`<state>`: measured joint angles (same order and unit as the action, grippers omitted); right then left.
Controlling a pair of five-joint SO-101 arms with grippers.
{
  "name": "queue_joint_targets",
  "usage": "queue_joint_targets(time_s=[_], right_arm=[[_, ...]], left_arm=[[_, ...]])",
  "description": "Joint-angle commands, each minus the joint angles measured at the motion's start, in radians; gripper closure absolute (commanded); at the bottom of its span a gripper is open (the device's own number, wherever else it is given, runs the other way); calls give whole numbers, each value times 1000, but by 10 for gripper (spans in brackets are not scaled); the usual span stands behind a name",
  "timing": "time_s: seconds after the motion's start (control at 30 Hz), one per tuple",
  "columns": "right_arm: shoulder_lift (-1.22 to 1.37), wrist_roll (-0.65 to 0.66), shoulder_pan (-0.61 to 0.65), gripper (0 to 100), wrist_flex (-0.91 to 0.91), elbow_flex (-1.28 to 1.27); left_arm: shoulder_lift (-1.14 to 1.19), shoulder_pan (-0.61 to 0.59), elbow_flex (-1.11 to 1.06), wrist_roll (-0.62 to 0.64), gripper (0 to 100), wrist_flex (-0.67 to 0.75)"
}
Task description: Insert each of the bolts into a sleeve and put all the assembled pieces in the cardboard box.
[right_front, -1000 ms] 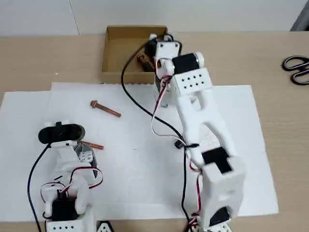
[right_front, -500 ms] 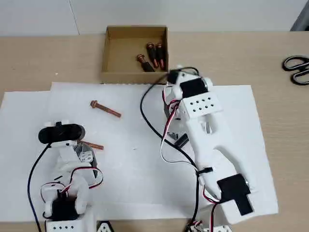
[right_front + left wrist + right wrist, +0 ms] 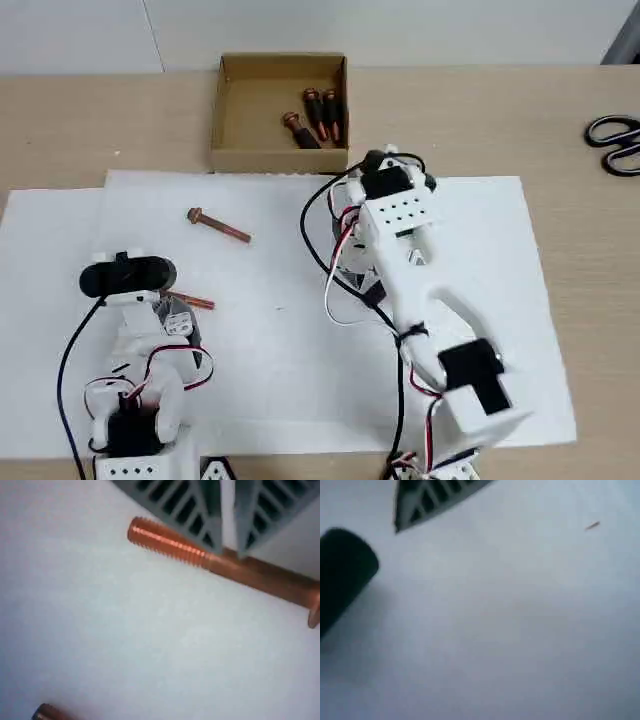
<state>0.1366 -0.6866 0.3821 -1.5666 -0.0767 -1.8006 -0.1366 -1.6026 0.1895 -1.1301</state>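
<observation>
Three assembled pieces [image 3: 315,115] lie in the cardboard box [image 3: 245,105] at the table's far side. A loose copper bolt [image 3: 218,225] rests on the white paper. A second bolt [image 3: 220,562] [image 3: 196,301] lies under the tips of my left gripper [image 3: 227,547], which is shut to a thin slit over its shank. My right arm [image 3: 400,215] hangs over the paper just in front of the box. Its wrist view shows one grey finger [image 3: 435,500] and a black sleeve [image 3: 340,572] lying on the paper, with nothing held.
Black scissors [image 3: 615,140] lie at the far right on the wooden table. The white paper [image 3: 270,350] covers the work area between the arms. The end of another copper piece [image 3: 47,712] peeks in beside the left gripper.
My right arm drew back from over the box toward the paper, uncovering the pieces in the box. The left arm and both loose bolts stayed put.
</observation>
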Motion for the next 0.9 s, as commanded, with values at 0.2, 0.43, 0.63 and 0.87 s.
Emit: queue_joint_targets(time_s=[0.2, 0.43, 0.63, 0.87], right_arm=[[91, -6, 1, 713, 148, 6], [151, -6, -1, 713, 208, 6], [159, -9, -4, 713, 200, 3], [156, -11, -4, 714, 199, 3]], left_arm=[[-11, -2, 10, -5, 994, 17], [-11, -2, 10, -5, 994, 17], [-11, -2, 10, -6, 994, 17], [-11, -2, 10, -5, 994, 17]])
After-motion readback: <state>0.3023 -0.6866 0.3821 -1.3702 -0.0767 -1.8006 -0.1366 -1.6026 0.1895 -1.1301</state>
